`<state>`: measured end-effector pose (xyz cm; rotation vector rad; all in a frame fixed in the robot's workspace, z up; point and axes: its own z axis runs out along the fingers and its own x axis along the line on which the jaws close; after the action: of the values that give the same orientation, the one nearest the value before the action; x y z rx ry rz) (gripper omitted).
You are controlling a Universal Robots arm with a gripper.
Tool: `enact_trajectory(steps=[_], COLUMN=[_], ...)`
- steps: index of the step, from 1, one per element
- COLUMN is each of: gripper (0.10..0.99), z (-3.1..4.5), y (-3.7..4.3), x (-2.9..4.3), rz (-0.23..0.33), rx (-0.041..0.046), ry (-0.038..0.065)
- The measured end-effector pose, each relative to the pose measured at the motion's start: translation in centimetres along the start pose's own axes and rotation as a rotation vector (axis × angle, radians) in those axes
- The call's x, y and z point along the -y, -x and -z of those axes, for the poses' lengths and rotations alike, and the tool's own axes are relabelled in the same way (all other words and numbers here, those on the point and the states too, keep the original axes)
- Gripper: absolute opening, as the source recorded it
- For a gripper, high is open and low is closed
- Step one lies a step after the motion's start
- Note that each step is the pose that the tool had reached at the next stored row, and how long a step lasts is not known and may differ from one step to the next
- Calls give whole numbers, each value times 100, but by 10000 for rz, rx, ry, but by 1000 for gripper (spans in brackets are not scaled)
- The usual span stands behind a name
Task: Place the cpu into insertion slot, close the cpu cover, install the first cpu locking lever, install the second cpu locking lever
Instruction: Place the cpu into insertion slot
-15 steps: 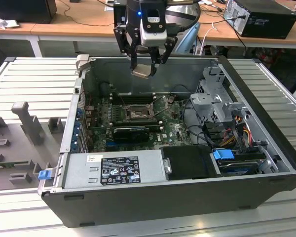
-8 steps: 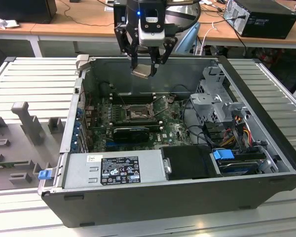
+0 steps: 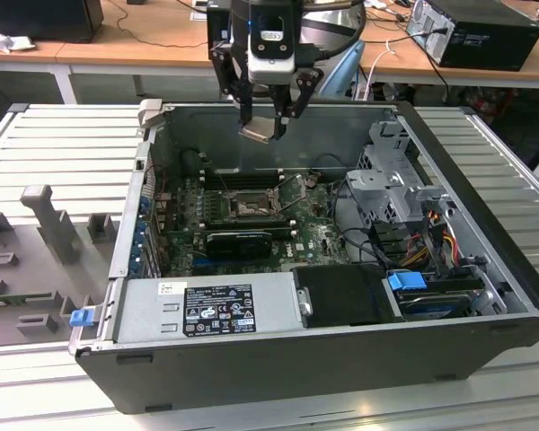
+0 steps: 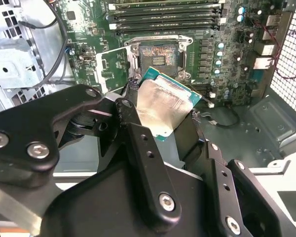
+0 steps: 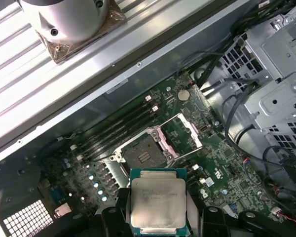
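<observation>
Holding: the gripper [image 3: 266, 121] is clamped on the cpu [image 3: 258, 133], with a black finger against each of two opposite edges.
Cpu height: in the exterior view the chip hangs over the open computer case [image 3: 341, 377], about level with its upper rim and well apart from the green board [image 3: 319, 238] on the case floor.
Cpu tilt: in the exterior view it shows as a pale plate, tilted, just under the fingertips.
Cpu face: the first wrist view shows its dull silver top [image 5: 158, 200] almost flat-on, with a green rim around it. In the second wrist view the same top [image 4: 163, 106] is washed by glare and sits at a slant.
Insertion slot: it is bare, with the dark pin field exposed [image 3: 250, 208]. In both wrist views it lies past the chip's edge and is not covered by it [image 4: 158, 57] [image 5: 140, 153].
Cpu cover: it is swung open beside the slot [image 5: 185, 129]. In the second wrist view green board shows through its square window [image 4: 111, 66].
Memory slots: these are long and black, just beyond the socket [image 3: 238, 178] [image 4: 163, 12] [image 5: 118, 131].
Exterior view alone: it shows the grey power supply [image 3: 207, 305], a long black card [image 3: 238, 241] and a blue tab [image 3: 406, 281].
Wrist views: they show the metal drive cage [image 5: 276, 74] and a perforated grille [image 4: 291, 59].
</observation>
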<state>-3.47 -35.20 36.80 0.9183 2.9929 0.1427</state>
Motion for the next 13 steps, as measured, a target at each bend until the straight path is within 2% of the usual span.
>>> enact_trajectory(steps=[13], gripper=[541], z=[0], y=[0], x=[0], rz=[-947], rx=[85], ry=[18])
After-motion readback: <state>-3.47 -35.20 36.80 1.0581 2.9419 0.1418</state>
